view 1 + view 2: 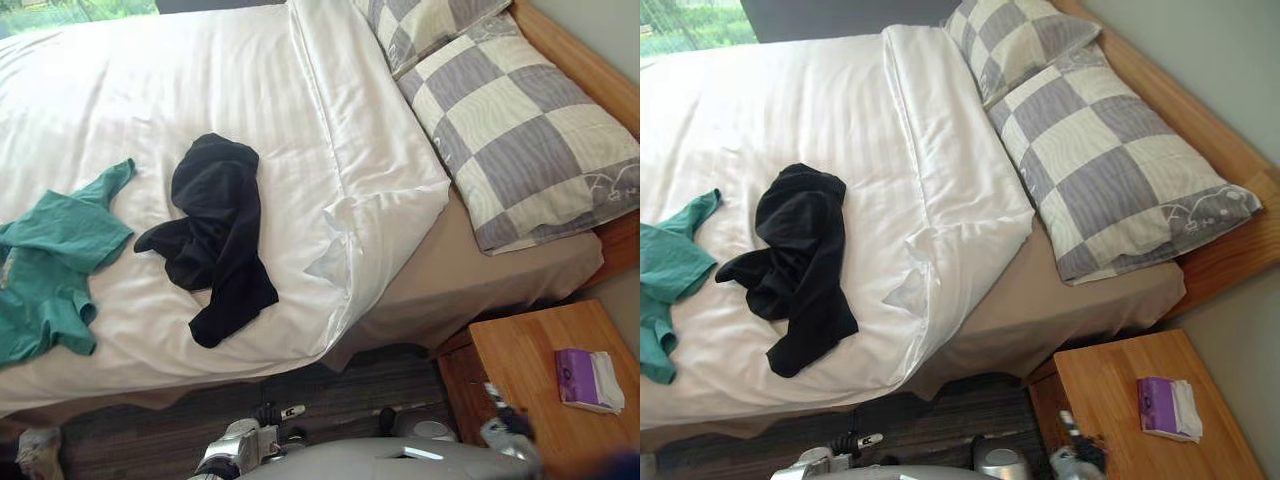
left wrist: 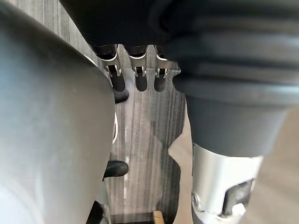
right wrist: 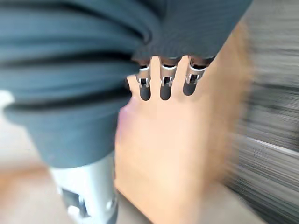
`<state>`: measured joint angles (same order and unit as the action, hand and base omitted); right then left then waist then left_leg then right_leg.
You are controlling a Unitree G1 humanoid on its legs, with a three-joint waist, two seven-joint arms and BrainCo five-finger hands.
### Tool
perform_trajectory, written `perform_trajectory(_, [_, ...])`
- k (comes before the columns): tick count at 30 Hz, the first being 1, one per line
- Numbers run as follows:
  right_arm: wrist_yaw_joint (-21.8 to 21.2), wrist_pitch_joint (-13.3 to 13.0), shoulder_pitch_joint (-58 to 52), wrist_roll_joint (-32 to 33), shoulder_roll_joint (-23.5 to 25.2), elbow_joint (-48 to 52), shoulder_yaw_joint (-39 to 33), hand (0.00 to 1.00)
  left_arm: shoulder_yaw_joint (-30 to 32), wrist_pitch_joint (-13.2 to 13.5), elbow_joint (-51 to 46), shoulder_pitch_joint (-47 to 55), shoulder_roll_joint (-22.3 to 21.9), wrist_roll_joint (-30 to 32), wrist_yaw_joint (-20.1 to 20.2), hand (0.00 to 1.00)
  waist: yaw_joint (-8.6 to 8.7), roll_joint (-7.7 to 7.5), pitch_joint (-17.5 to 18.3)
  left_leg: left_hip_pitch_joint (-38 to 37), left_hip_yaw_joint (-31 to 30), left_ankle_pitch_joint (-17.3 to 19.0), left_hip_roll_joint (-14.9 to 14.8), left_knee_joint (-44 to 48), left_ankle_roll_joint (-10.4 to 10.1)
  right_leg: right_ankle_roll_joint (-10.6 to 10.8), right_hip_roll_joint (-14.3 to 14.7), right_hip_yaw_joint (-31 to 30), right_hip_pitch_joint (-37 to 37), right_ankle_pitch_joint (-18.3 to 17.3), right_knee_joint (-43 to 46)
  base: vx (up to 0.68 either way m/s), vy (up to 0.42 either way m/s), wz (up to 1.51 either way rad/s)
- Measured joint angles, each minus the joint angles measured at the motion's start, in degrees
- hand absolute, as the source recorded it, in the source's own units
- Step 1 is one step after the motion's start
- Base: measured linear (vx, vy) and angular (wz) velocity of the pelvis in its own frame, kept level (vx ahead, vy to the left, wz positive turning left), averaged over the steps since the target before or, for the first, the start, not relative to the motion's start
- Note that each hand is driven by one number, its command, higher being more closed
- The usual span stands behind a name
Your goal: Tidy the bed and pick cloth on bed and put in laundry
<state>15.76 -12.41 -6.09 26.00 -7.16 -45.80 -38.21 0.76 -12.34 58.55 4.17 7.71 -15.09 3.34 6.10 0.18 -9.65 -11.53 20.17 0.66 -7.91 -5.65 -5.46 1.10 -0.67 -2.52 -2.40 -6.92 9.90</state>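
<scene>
Crumpled black cloth garment lies mid-bed on the white striped duvet. Green cotton T-shirt sits beside it, cut off at the frame edge. Left robot hand is released and empty, over the dark plank floor. Right robot hand is blurred but looks released too, above the wooden bedside counter.

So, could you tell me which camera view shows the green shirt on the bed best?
The left eye view: the green shirt lies almost whole on the white duvet, beside the black garment. The right eye view cuts much of it off at the picture's edge. The wrist views face the floor and the nightstand.
</scene>
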Motion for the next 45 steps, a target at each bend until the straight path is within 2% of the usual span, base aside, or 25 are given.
perform_trajectory(2, [0.78,-0.49,1.87,-4.96,-5.89,6.25,-2.9,0.0,0.55,-0.19,-1.35,1.62,0.9,-0.18,0.01,0.0,0.91,-0.29,0.08,0.09,0.08,0.0,0.19,-0.02,0.0,0.33,-0.15,-0.75,0.17,0.22,0.11,-0.03,0.031,-0.01])
perform_trajectory(5, [-0.62,-1.32,5.6,-12.39,-11.61,13.94,-2.47,0.0,0.41,-1.5,-1.2,1.91,2.9,-1.84,0.04,0.0,0.93,-0.92,0.42,0.8,0.92,0.0,0.37,-0.21,0.01,0.32,-0.19,-1.49,1.25,0.21,-0.17,-0.09,-0.008,-0.18])
perform_trajectory(9, [-5.27,-1.7,11.08,-20.94,-17.23,22.84,5.01,0.0,-0.33,-2.56,-1.05,2.51,3.88,-3.61,0.36,0.0,1.04,-1.1,0.46,2.54,0.98,-0.78,0.98,-0.34,0.82,-0.33,-0.43,-1.44,2.23,0.46,-2.0,-0.14,-0.032,0.02])
perform_trajectory(13, [-10.71,-1.54,16.9,-27.25,-21.24,30.01,18.1,0.0,-1.48,-3.11,-0.99,4.1,3.74,-4.16,0.42,0.0,0.58,-0.66,0.88,3.8,-0.21,-1.26,1.19,-0.39,0.83,-0.05,-0.71,-0.41,2.36,0.54,-2.84,-0.16,-0.024,0.13])
perform_trajectory(16, [-14.96,-1.62,20.41,-30.91,-23.54,35.27,27.65,0.0,-2.84,-3.76,-0.95,4.43,3.74,-3.94,0.37,0.0,-0.29,-0.03,1.28,5.61,-0.41,-1.48,1.73,-0.38,1.34,0.6,-1.52,0.2,3.07,0.94,-3.94,-0.08,0.018,0.24])
perform_trajectory(19, [-19.52,-0.81,24.27,-31.94,-23.41,37.79,36.11,0.0,-2.82,-4.45,-0.97,4.27,3.92,-3.48,0.31,0.0,-1.43,-0.18,1.41,6.42,-0.7,-1.74,2.27,-0.38,2.17,1.52,-2.25,0.18,3.2,1.54,-4.55,-0.01,0.034,0.12])
perform_trajectory(23, [-24.17,-0.4,30.02,-34.23,-22.8,36.69,45.56,0.0,-2.87,-5.54,-0.99,3.54,4.39,-3.49,-0.06,0.0,-2.71,-0.76,1.32,6.97,-1.15,-2.34,4.05,-0.36,3.31,1.76,-3.88,0.4,2.87,2.69,-5.35,0.07,0.069,0.12])
perform_trajectory(26, [-27.19,-0.14,36.19,-37.53,-19.94,32.48,52.21,0.0,-3.11,-7.14,-1.04,3.05,4.49,-3.55,-0.8,0.0,-3.59,-0.68,1.3,7.25,-1.49,-2.88,5.31,-0.15,3.85,1.87,-5.25,1.56,2.72,3.57,-5.49,0.11,0.085,0.23])
perform_trajectory(28, [-28.15,0.89,38.65,-39.87,-18.6,29.9,54.46,0.0,-3.6,-7.79,-1.04,2.52,4.58,-3.6,-1.41,0.0,-4.02,-0.63,1.26,7.34,-1.83,-3.12,5.44,-0.09,3.63,1.91,-5.48,2.1,2.32,3.63,-5.48,-0.03,0.031,0.38])
perform_trajectory(29, [-28.76,6.24,46.4,-50.36,-13.62,25.87,61.7,0.0,-5.29,-8.73,-1.12,-0.97,4.09,-4.08,-1.99,0.0,-6.42,1.47,-1.2,9.83,-2.74,-4.16,4.99,-0.28,4.23,1.53,-5.38,3.26,4.09,4.16,-4.84,-0.18,0.017,0.43])
perform_trajectory(32, [-28.75,7.35,46.59,-52.14,-13.84,25.69,61.68,0.0,-5.23,-8.68,-1.13,-1.05,4.09,-4.46,-1.99,0.0,-6.33,1.81,-2.07,10.54,-2.81,-4.76,4.83,-0.32,4.81,1.16,-5.32,3.2,4.72,4.4,-4.74,-0.16,0.012,0.12])
perform_trajectory(33, [-28.62,7.39,47.67,-52.19,-13.85,25.65,61.58,0.0,-5.18,-8.62,-1.38,-1.3,4.11,-4.48,-1.99,0.0,-6.48,2.79,-4.13,10.69,-3.22,-4.85,4.84,-0.31,4.86,1.12,-5.33,3.19,4.9,4.4,-4.1,-0.14,0.008,-0.06])
perform_trajectory(34, [-28.36,7.38,49.64,-52.21,-13.97,24.85,61.54,0.0,-5.17,-8.51,-1.93,-2.02,4.13,-4.55,-1.97,0.0,-6.27,2.39,-5.87,10.8,-3.34,-4.94,4.87,-0.29,4.68,1.1,-5.38,3.2,5.52,4.36,-3.22,-0.21,0.01,0.01])
perform_trajectory(36, [-26.63,10.83,55.25,-59.37,-14.93,21.9,61.2,0.0,-5.3,-9.44,-3.47,-4.31,4.33,-3.97,-0.77,0.0,-5.55,3.45,-8.69,15.06,-3.7,-6.04,4.92,-0.3,4.77,1.23,-5.51,3.31,10.23,4.13,-1.86,-0.18,0.012,0.22])
perform_trajectory(37, [-26.22,12.64,57.26,-61.66,-17.14,20.54,60.86,0.0,-5.34,-9.86,-4.04,-5.7,4.06,-3.94,-0.66,0.0,-5.9,4.08,-10.99,16.46,-3.59,-6.87,4.84,-0.24,4.76,1.18,-5.44,3.31,11.61,4.87,-1.88,-0.13,0.006,0.2])
perform_trajectory(40, [-25.96,14.97,58.07,-62.81,-20.7,18.0,60.8,0.0,-5.32,-10.68,-5.53,-6.17,3.92,-3.86,-0.67,0.0,-7.04,4.59,-14.18,17.07,-3.33,-7.47,4.87,-0.19,4.77,1.74,-5.38,3.26,12.34,5.48,-1.85,-0.08,0.0,0.03])
perform_trajectory(43, [-24.64,15.5,58.92,-62.68,-22.99,17.83,60.72,0.0,-5.35,-11.28,-5.86,-6.18,4.08,-3.58,-0.67,0.0,-7.05,4.58,-14.42,18.89,-2.29,-8.08,4.92,-0.01,4.88,1.71,-5.32,2.51,14.48,6.46,-2.0,0.04,-0.011,-0.12])
perform_trajectory(45, [-23.75,16.07,60.53,-61.15,-24.47,17.81,60.7,0.0,-5.4,-11.36,-6.58,-6.34,4.09,-3.45,-0.66,0.0,-6.93,5.1,-14.97,19.81,-1.52,-8.25,5.02,0.01,5.13,1.7,-5.31,1.73,15.67,7.32,-2.06,0.06,-0.01,-0.19])
